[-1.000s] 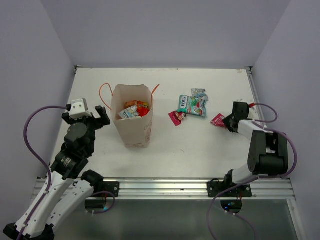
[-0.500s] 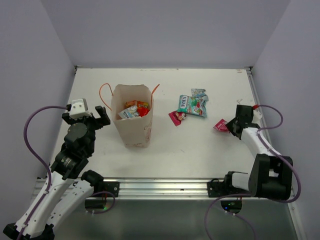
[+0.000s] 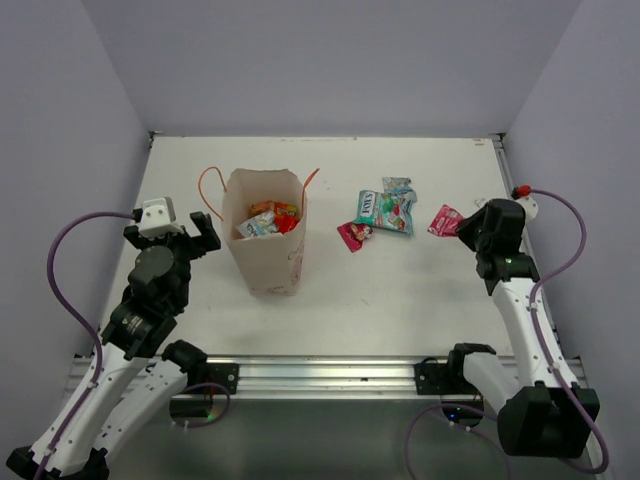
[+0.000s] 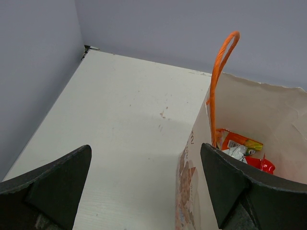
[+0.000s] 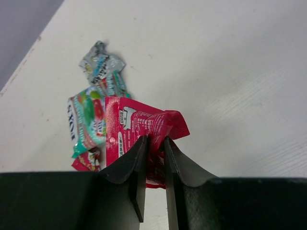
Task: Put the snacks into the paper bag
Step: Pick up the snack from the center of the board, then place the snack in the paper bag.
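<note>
Hard to read on the red packet (image 5: pixel 136 125): only small white print, creased where pinched. Gripped near its crumpled end by the right jaws, clenched tight on it, held over the right part of the table (image 3: pixel 400 300), well apart from the paper bag (image 3: pixel 268 265). Lower edge hidden behind the jaws.

Partly covered behind it in the right wrist view: the loose heap of packets (image 5: pixel 91 117), a teal-and-white one uppermost, a silvery-blue one beyond, a scrap of dark pink below. Exact count impossible to tell. From above, just a small cluster lying between the bag and the held packet.

As for the bag: upright, left of centre, mouth open, thin orange handles (image 4: pixel 218 72) at either side. Inside, a jumble of packets in the bag (image 4: pixel 242 151), orange, red and silvery, the lower ones buried out of sight. Cut off at the right and bottom edges of the left wrist view.

Spread wide and holding nothing: the left jaws, just left of the bag, only their dark tips visible up close.

Underneath, plain white, faintly scuffed and speckled. All around, bare pale lilac walls (image 3: pixel 320 60) on three sides. Along the near edge, a metal rail (image 3: pixel 330 372) carrying both arm bases, with purple cables (image 3: pixel 62 270) looping off each arm.
</note>
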`<state>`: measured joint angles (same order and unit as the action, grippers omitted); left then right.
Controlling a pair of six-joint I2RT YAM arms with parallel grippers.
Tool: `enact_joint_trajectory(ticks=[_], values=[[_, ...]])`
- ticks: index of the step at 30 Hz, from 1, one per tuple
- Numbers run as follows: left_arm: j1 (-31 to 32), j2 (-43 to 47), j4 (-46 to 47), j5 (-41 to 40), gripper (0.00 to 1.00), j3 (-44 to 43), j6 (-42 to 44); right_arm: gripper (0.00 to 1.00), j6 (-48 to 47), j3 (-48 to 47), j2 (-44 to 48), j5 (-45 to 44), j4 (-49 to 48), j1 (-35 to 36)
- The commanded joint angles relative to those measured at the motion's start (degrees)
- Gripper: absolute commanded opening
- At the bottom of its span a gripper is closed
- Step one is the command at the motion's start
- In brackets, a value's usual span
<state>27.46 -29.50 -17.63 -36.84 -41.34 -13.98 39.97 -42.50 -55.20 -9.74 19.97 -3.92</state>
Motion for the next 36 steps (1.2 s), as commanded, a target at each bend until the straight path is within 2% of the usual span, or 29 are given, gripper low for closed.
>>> enact_joint_trajectory(ticks=[1,7,25,31,36], values=[[-0.1,0.4,2.6,-0.1,1.00,0.5,-0.3,0.00,-3.3,-6.1,2.0,1.9,-1.7,2.9],[-0.1,0.9,2.6,-0.2,1.00,0.6,-0.3,0.00,-8.3,-14.4,-0.3,-1.6,-1.1,15.2],[-0.1,1.1,2.9,-0.1,1.00,0.6,-0.4,0.00,-20.4,-40.5,-14.8,-3.4,-5.1,40.1],[-0.1,0.9,2.9,0.2,1.00,0.6,-0.3,0.00,-29.2,-48.5,-21.3,-6.5,-8.1,49.6],[-0.1,1.1,2.9,0.3,1.00,0.6,-0.3,0.00,-38.6,-55.0,-26.3,-5.4,-8.4,55.3]])
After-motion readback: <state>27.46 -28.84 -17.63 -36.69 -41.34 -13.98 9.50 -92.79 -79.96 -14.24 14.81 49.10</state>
